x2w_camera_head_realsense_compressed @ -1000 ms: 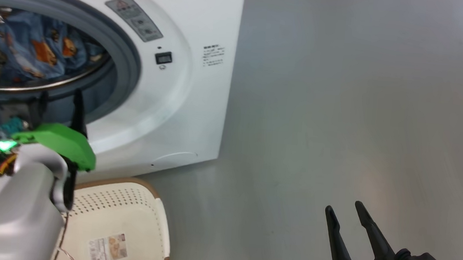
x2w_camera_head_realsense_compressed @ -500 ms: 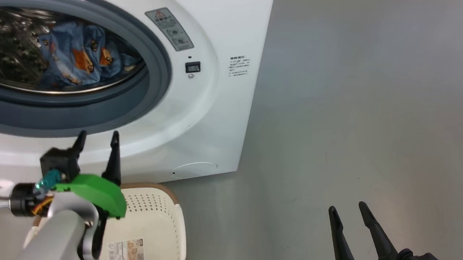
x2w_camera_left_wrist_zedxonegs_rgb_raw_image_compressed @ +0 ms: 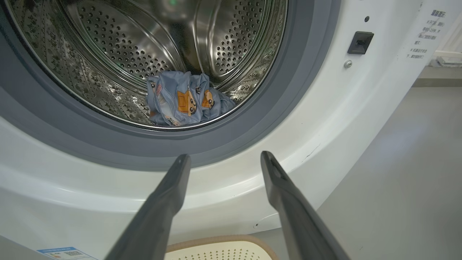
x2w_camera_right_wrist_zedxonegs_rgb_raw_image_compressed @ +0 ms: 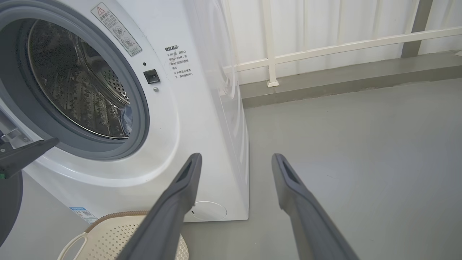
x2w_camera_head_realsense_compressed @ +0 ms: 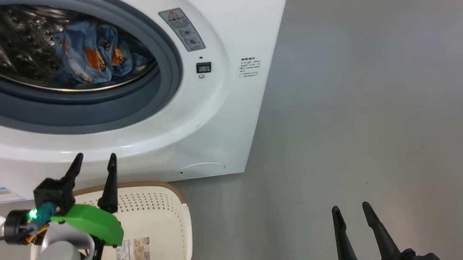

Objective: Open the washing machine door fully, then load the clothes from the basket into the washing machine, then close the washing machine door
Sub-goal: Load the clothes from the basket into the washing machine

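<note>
The washing machine (x2w_camera_head_realsense_compressed: pixel 232 117) stands with its round opening uncovered. The clothes (x2w_camera_head_realsense_compressed: pixel 92 59), a light blue bundle with orange figures, lie inside the steel drum, also seen as clothes (x2w_camera_left_wrist_zedxonegs_rgb_raw_image_compressed: pixel 184 99) in the left wrist view. The washing machine door is out of view, apart from perhaps a dark curved edge at the far left of the right wrist view. The basket (x2w_camera_head_realsense_compressed: pixel 155 210) sits on the floor before the machine, its base sticker bare. My left gripper (x2w_camera_head_realsense_compressed: pixel 95 157) is open above the basket, below the opening. My right gripper (x2w_camera_head_realsense_compressed: pixel 350 207) is open over the floor to the right.
Grey floor (x2w_camera_head_realsense_compressed: pixel 381 117) stretches to the right of the machine. A white railing (x2w_camera_right_wrist_zedxonegs_rgb_raw_image_compressed: pixel 325 47) and a raised kerb run along the far side. A small round flap (x2w_camera_head_realsense_compressed: pixel 203 170) sits low on the machine's front.
My left gripper has drawn back from the drum's lower rim to above the basket, still open. The head camera has shifted, moving the machine rightwards in view. The right gripper has stayed put.
</note>
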Robot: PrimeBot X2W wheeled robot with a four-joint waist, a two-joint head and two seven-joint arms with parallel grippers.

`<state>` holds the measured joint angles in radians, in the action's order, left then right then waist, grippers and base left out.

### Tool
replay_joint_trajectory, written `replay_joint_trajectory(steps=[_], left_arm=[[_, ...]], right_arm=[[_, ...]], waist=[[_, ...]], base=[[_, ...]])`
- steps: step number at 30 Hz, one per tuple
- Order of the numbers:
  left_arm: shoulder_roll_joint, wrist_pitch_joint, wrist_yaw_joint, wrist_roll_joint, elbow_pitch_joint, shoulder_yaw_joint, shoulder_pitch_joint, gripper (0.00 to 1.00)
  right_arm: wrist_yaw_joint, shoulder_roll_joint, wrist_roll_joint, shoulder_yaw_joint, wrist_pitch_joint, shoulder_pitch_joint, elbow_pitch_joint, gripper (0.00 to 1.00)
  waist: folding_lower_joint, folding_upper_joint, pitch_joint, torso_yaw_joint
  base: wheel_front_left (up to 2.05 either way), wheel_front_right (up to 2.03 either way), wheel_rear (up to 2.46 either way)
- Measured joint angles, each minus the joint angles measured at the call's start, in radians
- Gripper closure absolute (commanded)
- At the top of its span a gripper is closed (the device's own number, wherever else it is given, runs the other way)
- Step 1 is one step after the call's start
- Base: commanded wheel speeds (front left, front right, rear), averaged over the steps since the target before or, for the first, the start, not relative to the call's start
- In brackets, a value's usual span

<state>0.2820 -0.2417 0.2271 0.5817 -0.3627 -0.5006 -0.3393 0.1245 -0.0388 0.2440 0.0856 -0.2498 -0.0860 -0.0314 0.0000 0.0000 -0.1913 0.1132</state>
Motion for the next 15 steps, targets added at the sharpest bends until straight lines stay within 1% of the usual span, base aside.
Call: replay_joint_trajectory(steps=[9, 14, 15], left_arm=[[0.024, -0.001, 0.016, 0.005, 0.087, 0.012, 0.073, 0.0], [0.033, -0.006, 0.026, -0.024, 0.142, 0.01, 0.112, 0.0], [0.033, -0.006, 0.034, -0.034, 0.148, 0.01, 0.116, 0.0]], right_arm=[[0.0, 0.0, -0.005, -0.003, 0.0, 0.0, 0.004, 0.0], [0.0, 0.0, -0.005, -0.006, 0.0, 0.0, 0.006, 0.0], [0.0, 0.0, -0.005, -0.007, 0.0, 0.0, 0.006, 0.0]], waist=[[0.0, 0.0001, 0.009, -0.023], [0.0, 0.0, 0.017, -0.038], [0.0, 0.0, 0.017, -0.042]], base=[[0.0, 0.0, 0.0], [0.0, 0.0, 0.0], [0.0, 0.0, 0.0]])
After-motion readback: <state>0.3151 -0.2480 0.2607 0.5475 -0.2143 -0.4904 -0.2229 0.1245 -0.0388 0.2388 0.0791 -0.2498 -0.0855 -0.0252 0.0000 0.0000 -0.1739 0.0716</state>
